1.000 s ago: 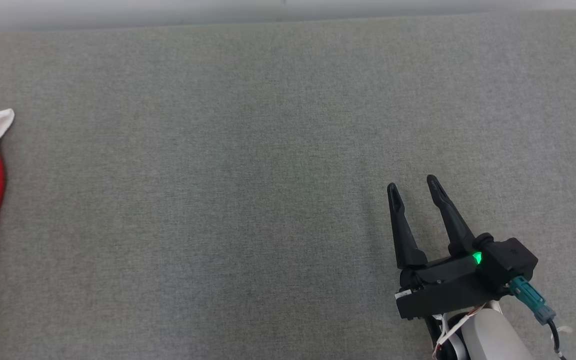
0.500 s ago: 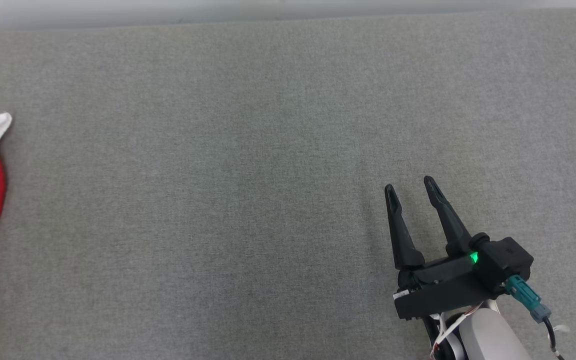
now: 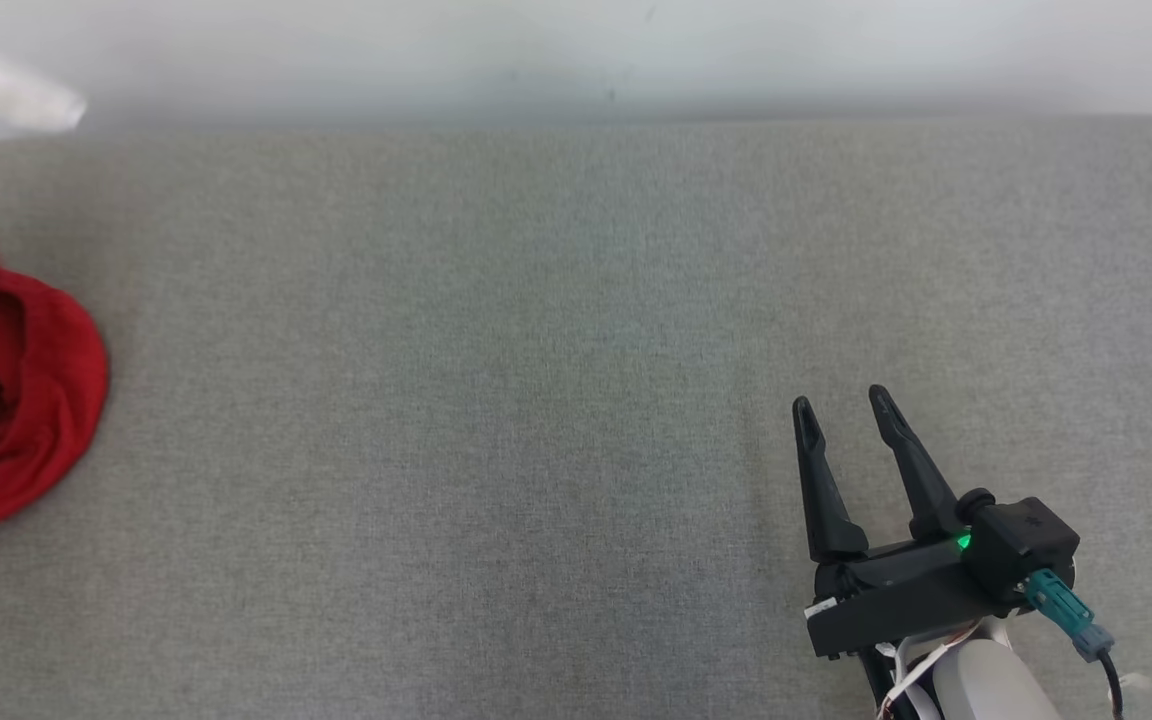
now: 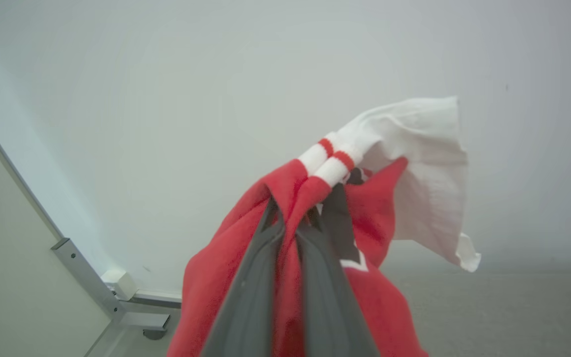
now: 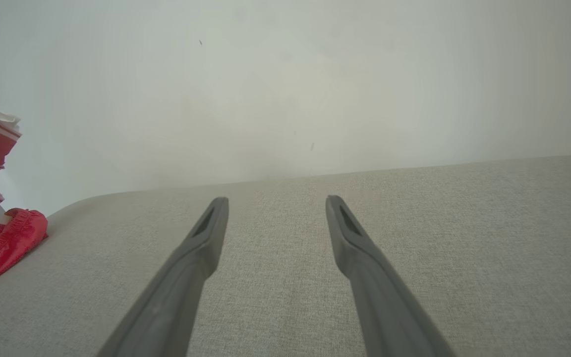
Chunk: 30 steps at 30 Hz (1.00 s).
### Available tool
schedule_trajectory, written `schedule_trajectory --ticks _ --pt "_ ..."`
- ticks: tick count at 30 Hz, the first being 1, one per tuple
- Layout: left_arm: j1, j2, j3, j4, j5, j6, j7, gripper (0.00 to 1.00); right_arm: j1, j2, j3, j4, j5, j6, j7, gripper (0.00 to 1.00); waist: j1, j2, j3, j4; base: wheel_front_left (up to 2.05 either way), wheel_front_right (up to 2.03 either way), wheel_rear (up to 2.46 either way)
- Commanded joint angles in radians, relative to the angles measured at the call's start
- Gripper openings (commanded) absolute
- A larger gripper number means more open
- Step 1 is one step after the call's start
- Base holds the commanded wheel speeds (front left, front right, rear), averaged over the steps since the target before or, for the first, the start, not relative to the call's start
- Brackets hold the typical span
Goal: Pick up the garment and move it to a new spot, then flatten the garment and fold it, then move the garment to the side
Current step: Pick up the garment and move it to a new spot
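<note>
In the left wrist view the left pincer (image 4: 293, 218) is clamping a bunched fold of the red-and-white garment (image 4: 374, 198), its two dark fingers pressing together with red cloth squeezed between them. A white ribbed band with red stripes is rising just past the fingertips toward 1 o'clock, and a loose white panel is hanging out toward 3 o'clock against the pale wall (image 4: 216, 99). At 7 o'clock in that view a metal rail (image 4: 92, 282) is running along the foot of the wall. In the head view the garment (image 3: 26, 420) is sitting at the 9 o'clock edge, its lower red folds resting on the grey fabric-covered table (image 3: 536, 400) while its upper part is blurring upward toward 10 o'clock. The right pincer (image 3: 842, 400) is hovering at about 4 o'clock in the head view, well apart from the garment, with its fingers spreading apart, gripping nothing and pointing toward 12 o'clock. A green light (image 3: 963, 543) is glowing on its body, and a teal connector (image 3: 1061, 605) is sticking out toward 4 o'clock. In the right wrist view the right pincer (image 5: 275, 201) is showing bare grey table (image 5: 464, 223) between its separated fingers, and the garment (image 5: 3, 243) is lying at 9 o'clock.
</note>
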Motion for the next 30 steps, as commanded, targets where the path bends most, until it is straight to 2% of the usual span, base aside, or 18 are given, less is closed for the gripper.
schedule_trajectory --ticks 1,5,10,14,19,25,30 --pt "-0.020 -0.007 -0.005 -0.026 -0.003 0.001 -0.001 0.00 0.014 -0.001 -0.003 0.000 0.004 0.003 -0.003 1.00 0.0001 0.0000 -0.025 0.003 0.00 0.00 0.00" --pt "-0.055 -0.046 -0.046 -0.172 0.001 0.004 0.046 0.00 0.027 -0.001 -0.019 0.005 0.018 0.003 -0.003 1.00 0.0001 0.0000 -0.044 -0.021 0.00 0.00 0.00" --pt "-0.062 -0.097 -0.087 -0.374 -0.007 0.021 0.127 0.00 0.032 -0.001 -0.027 0.012 0.039 0.003 -0.003 1.00 0.0001 0.0000 -0.055 -0.088 0.00 0.00 0.00" --pt "-0.021 -0.148 -0.123 -0.533 -0.012 0.047 0.179 0.00 0.033 -0.001 -0.033 0.014 0.050 0.004 -0.003 1.00 0.0001 0.0000 -0.050 -0.158 0.00 0.00 0.00" --pt "0.055 -0.238 -0.168 -0.674 -0.043 0.080 0.212 0.00 0.039 0.000 -0.051 0.015 0.048 0.004 -0.003 1.00 0.0001 0.0000 -0.034 -0.223 0.00 0.00 0.00" --pt "0.152 -0.315 -0.245 -0.662 -0.064 0.080 0.214 0.00 0.016 0.000 -0.048 0.018 0.049 0.003 -0.003 1.00 0.0001 0.0000 -0.010 -0.270 0.00 0.00 0.00" --pt "0.208 -0.342 -0.307 -0.557 -0.046 0.068 0.190 0.00 -0.009 0.000 -0.024 0.022 0.062 0.004 -0.003 1.00 0.0001 0.0000 0.006 -0.300 0.00 0.00 0.00"
